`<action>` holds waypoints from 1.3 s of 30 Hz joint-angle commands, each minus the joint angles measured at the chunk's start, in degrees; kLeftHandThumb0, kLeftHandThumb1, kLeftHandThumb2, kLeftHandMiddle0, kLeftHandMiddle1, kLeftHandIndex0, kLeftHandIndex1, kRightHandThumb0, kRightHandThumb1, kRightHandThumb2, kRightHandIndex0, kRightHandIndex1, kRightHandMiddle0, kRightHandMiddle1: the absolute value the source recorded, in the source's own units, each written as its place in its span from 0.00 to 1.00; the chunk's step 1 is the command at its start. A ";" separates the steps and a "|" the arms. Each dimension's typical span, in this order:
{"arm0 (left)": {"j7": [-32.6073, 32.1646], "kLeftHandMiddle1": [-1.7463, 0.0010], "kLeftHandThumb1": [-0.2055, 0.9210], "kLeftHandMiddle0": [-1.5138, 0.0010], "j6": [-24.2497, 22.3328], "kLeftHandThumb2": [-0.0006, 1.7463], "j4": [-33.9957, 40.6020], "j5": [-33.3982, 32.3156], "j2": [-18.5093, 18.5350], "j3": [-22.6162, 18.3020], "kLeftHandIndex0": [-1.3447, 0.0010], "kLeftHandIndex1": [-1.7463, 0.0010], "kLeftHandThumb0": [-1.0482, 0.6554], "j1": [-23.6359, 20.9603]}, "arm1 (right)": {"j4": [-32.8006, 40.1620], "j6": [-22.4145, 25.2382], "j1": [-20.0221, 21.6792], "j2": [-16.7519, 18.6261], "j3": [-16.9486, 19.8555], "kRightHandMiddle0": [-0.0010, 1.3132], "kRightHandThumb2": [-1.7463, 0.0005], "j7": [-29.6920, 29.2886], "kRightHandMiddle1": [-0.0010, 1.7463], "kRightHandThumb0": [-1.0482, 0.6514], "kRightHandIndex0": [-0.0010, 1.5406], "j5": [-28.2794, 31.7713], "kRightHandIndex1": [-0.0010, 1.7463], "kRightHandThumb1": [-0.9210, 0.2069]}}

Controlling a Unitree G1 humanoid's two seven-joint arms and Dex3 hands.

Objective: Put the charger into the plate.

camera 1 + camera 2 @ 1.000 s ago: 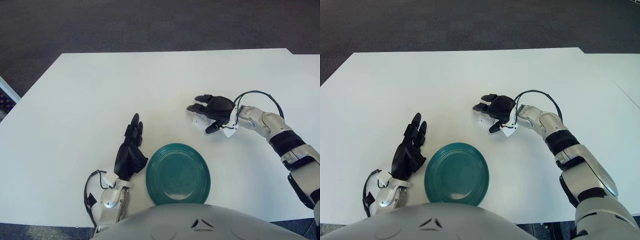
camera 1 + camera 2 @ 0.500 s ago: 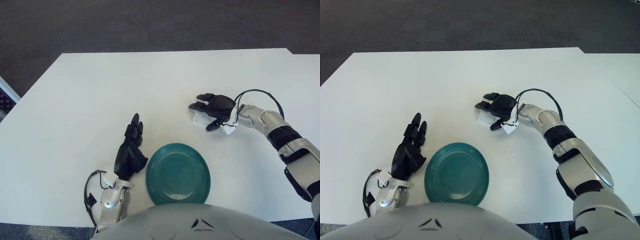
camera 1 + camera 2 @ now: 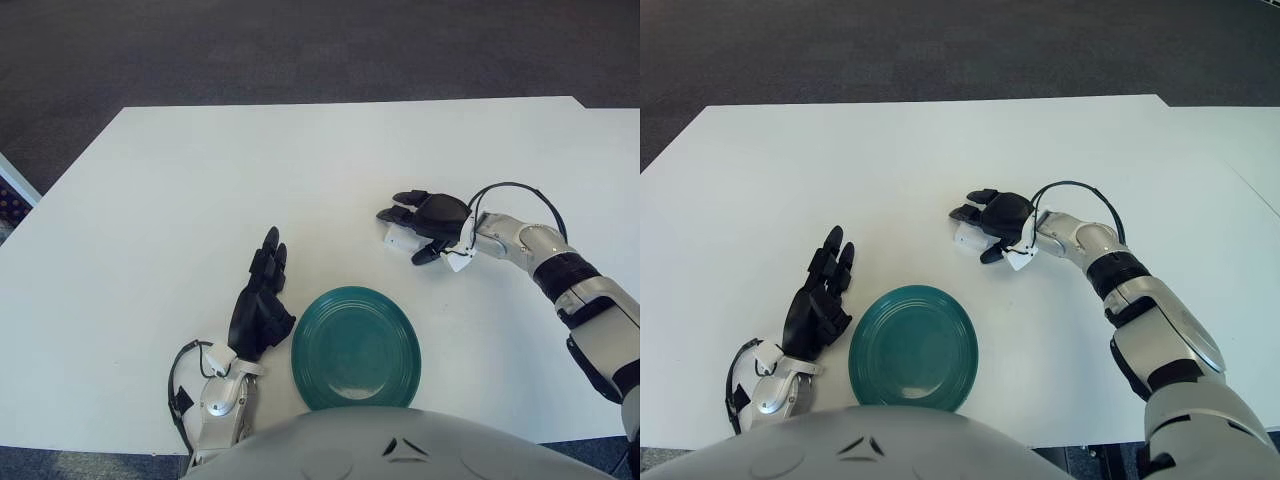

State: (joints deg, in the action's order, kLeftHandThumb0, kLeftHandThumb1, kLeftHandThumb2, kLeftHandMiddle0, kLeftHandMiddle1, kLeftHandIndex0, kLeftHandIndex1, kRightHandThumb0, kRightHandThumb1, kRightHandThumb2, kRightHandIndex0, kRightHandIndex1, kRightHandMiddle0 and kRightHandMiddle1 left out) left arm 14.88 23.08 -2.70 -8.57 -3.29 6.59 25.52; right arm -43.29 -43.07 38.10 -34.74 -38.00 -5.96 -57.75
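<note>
Charger (image 3: 398,236): a small white block on the counter (image 3: 200,180), lying under the fingers (image 3: 393,214) of the right hand (image 3: 425,222), with only its near-left part showing between the fingers and thumb. The fingers extend over its top while the thumb reaches down on the near side, but whether the block is truly gripped or merely covered cannot be told.

Below and to the left of those fingers, apart from them, lies the green plate (image 3: 400,365), empty. Left of the plate shows the left hand (image 3: 262,305), idle, its fingers straight and holding nothing.

One risk, as I judge it, is a shallow hold: the fingers may press only the top edge, and the smooth block could squirt out sideways or drop short of the plate on the way across.

Most of the charger is hidden by the hand, so its shape and any prongs or cable cannot be made out.
</note>
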 commanded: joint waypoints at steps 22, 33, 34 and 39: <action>-2.14 1.00 1.00 1.00 -1.87 0.75 -2.55 0.17 -1.91 1.11 0.99 0.99 0.00 3.10 | 1.55 -3.52 -2.43 -2.95 -3.78 0.00 0.51 0.45 0.25 0.07 0.13 -1.09 0.00 0.00; -3.83 1.00 1.00 1.00 -2.53 0.75 -1.12 1.39 -2.67 2.19 0.99 0.99 0.00 3.34 | 2.48 -4.61 -2.94 -4.69 -4.80 0.01 0.58 -1.75 0.61 0.11 0.18 -3.19 0.48 0.00; -3.82 1.00 1.00 1.00 -2.68 0.75 -1.06 1.17 -2.76 2.24 0.99 0.99 0.00 3.32 | 2.34 -4.64 -2.65 -4.75 -5.20 0.01 0.59 -2.55 0.72 0.12 0.19 -3.89 0.67 0.00; -3.78 1.00 1.00 1.00 -2.36 0.76 -0.98 0.73 -2.98 2.36 0.99 0.99 0.00 3.39 | 1.14 -5.44 -0.73 -4.98 -7.32 0.13 0.62 -5.10 0.95 0.16 0.34 -6.50 0.94 0.00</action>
State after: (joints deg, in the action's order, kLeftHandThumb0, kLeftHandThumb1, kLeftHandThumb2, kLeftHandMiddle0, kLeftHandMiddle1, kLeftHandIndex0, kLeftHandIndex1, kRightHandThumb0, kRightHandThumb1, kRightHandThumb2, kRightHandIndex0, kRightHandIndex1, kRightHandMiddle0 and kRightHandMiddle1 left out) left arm 11.79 22.24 -1.43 -7.64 -6.08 8.73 27.16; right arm -40.54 -47.08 37.90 -38.41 -42.54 -12.04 -60.27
